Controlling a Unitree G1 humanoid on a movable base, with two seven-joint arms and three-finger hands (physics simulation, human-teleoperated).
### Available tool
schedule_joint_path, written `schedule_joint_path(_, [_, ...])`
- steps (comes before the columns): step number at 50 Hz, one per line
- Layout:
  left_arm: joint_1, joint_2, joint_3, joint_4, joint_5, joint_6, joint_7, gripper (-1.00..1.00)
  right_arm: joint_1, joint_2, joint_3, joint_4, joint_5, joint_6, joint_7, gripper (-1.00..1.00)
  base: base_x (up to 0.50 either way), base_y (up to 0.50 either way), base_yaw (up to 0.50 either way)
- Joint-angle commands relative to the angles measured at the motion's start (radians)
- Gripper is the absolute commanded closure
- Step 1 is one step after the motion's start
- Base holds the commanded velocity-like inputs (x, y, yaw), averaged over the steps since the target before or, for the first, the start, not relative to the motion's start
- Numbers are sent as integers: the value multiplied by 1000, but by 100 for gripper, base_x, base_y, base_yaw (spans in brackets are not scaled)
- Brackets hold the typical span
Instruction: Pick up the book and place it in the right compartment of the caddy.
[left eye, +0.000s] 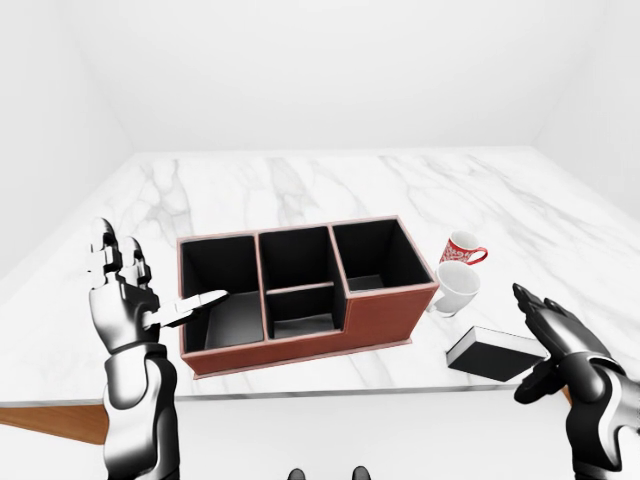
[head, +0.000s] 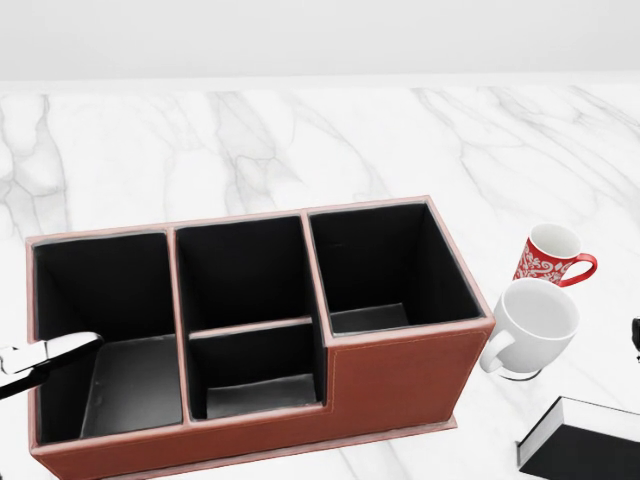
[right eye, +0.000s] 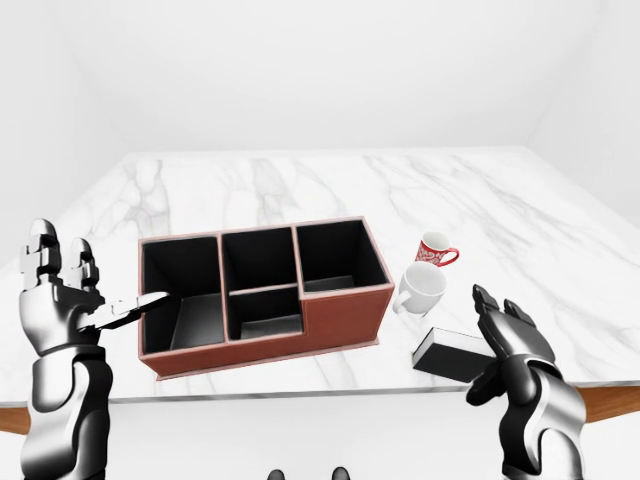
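The flat black book with white page edges (left eye: 493, 353) is lying on the white marble tabletop (left eye: 330, 190), near its lower edge in the left-eye view and to the right of the reddish-brown leather caddy with black-lined compartments (left eye: 375, 318). The chrome right hand (left eye: 558, 345) is hovering just beside the book's right end with its fingers (left eye: 532, 306) spread wide, holding nothing; whether a fingertip is touching the cover cannot be told. The chrome left hand (left eye: 122, 290) is raised at the caddy's left end, also empty, fingers apart, one finger pointing over the rim of the left compartment.

The step in hand looks like the reach and grasp. To do it well, the right hand should be coming down over the book's long edges so that the fingers are closing across its thickness, not pressing on the flat cover. Since the book is lying flat near the tabletop's edge, sliding it slightly past that edge may be giving the fingers room underneath.

A plain white ceramic mug (head: 527, 328) and a red patterned mug (head: 549, 256) are standing between the book and the caddy's right compartment (head: 385, 265), the white one touching or nearly touching the caddy wall. The carrying path should be lifting well above them, then lowering the book upright into that compartment.
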Motion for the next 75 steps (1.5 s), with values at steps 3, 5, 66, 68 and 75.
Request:
schedule_joint_path(3, [-4,2,-3,20,1,-14,-1,-100,-40,-46,59,116,-11,0,-53,-100,0,0,0])
schedule_joint_path(5, [-3,3,-2,12,-1,-7,1,-100,-44,-50,62,123,-13,0,-55,-100,0,0,0])
schedule_joint_path(66, [1,-3,-10,4,6,-3,0,-100,-170,-137,192,450,5,0,-193,-100,0,0,0])
schedule_joint_path(68, [1,-3,-10,1,6,-1,0,-100,-171,-133,200,443,9,0,-184,-100,0,0,0])
schedule_joint_path(75, [1,-3,-9,3,5,-2,-1,-100,-162,-133,212,471,11,0,-180,-100,0,0,0])
